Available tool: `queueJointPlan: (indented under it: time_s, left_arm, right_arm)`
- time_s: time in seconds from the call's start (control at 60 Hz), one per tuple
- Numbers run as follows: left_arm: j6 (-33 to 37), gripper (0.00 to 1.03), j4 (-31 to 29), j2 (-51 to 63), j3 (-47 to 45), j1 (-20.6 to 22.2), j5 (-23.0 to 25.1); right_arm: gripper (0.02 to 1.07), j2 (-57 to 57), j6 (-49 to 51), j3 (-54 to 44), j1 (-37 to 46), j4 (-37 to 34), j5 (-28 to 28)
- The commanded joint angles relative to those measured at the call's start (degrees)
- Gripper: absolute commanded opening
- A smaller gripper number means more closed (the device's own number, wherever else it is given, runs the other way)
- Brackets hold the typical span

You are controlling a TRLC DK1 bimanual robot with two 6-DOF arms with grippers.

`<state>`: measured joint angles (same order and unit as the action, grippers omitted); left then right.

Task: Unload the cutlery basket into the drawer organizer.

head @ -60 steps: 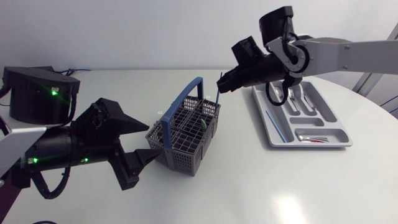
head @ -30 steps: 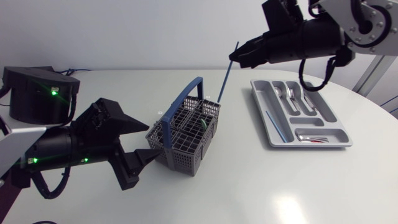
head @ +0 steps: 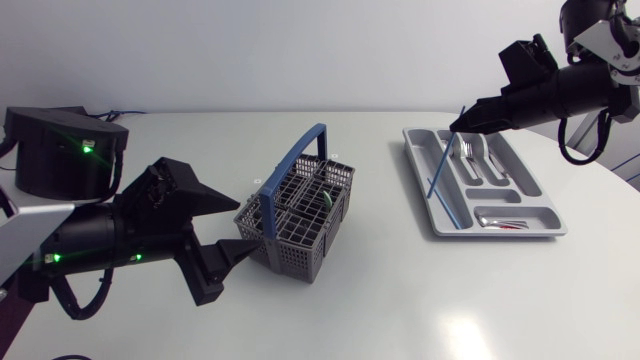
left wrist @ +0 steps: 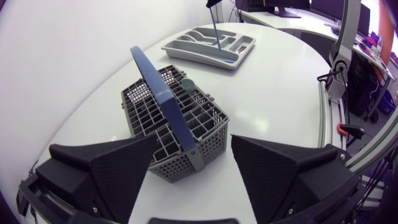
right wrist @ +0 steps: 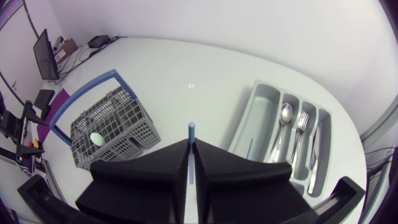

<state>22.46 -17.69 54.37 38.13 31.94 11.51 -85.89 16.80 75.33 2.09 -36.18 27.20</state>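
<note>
The white table (head: 400, 300) bears a grey cutlery basket (head: 295, 245) (blue-handled) and, well apart, a grey drawer organizer (head: 500, 233).

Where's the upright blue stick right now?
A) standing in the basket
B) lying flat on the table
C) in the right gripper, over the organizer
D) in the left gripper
C: the right gripper is shut on the blue stick, whose lower end hangs over the drawer organizer, well clear of the cutlery basket.
</note>
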Motion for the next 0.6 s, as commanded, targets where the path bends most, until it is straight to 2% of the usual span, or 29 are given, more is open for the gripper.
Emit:
queueJointPlan:
  time_s: [0.0, 0.35, 0.583]
  left_arm:
    - [-1.0, 0.83, 0.2, 0.0, -0.5, 0.5, -0.4]
    - [-1.0, 0.84, 0.2, -0.1, -1.0, 0.5, -0.4]
    - [-1.0, 0.84, 0.3, -0.4, -1.8, 0.4, -0.4]
  right_arm:
    - [0.07, -3.6, 2.2, 2.9, 1.4, -2.5, -0.3]
    - [0.07, -14.3, 3.1, 7.6, 2.8, -5.4, -8.5]
    - [0.07, -24.7, 3.0, 13.3, 3.6, -6.9, -9.3]
